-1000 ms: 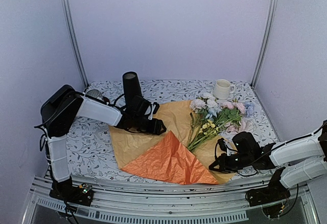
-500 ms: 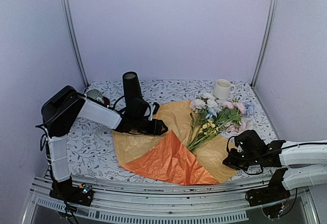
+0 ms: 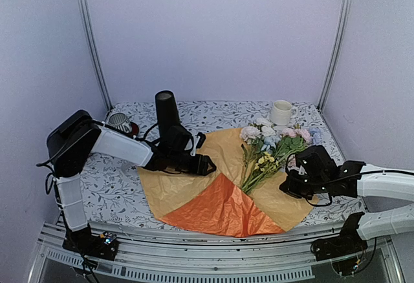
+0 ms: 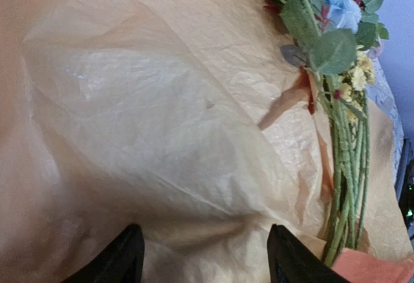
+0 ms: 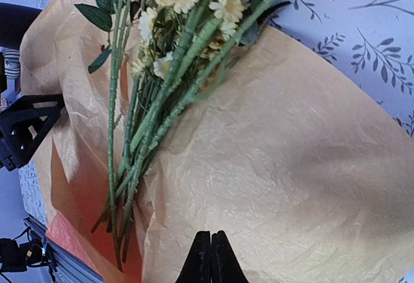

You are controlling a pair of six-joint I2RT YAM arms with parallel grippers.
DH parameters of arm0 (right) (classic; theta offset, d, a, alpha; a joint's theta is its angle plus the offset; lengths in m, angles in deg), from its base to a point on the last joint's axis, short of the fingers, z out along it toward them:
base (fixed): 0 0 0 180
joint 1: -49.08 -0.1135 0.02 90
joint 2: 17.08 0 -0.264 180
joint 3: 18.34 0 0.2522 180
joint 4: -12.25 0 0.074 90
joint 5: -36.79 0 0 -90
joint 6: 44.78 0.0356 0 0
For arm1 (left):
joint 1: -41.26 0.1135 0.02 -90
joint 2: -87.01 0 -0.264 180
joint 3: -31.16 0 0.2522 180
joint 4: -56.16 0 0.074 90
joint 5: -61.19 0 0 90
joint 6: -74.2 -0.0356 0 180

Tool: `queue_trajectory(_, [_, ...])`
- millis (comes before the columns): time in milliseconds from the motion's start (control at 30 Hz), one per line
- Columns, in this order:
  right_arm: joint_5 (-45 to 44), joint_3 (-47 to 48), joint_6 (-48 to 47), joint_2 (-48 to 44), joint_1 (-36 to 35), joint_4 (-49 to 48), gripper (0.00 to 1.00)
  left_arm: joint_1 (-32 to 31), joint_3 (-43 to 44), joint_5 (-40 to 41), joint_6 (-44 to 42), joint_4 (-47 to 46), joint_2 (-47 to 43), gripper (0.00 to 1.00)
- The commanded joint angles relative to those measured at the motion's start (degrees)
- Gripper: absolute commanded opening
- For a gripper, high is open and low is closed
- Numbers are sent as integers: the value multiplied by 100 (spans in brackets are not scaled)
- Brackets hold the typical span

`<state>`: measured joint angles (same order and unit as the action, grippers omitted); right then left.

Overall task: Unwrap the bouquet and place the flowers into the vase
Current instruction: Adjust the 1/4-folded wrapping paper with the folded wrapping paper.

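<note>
The floral table [image 3: 110,186] is carrying one spread paper sheet [image 3: 194,189], with the flowers [image 3: 266,152] lying on its right half, stems overlapping beyond counting. One vase [image 3: 166,112] is standing behind, base hidden. The left gripper [image 3: 206,163] is gaping empty; the right gripper [image 3: 284,186] is pinching shut, seemingly on nothing.

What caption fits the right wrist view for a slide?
Right gripper, shut, over the opened tan paper, with the flowers lying loose on it.
</note>
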<state>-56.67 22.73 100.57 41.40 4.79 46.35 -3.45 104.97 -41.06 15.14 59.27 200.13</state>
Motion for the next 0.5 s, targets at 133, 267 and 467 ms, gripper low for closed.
queue_trajectory(133, [-215,764,-459,593,-9,320,3,-354,-321,426,-224,329,-1394,69])
queue_trajectory(267, [248,737,-805,722,-11,-202,3,-436,-643,505,-308,371,-2041,69])
queue_trajectory(467, [1631,367,-1452,1007,-10,-1554,3,-521,-1229,632,-398,572,-3000,69])
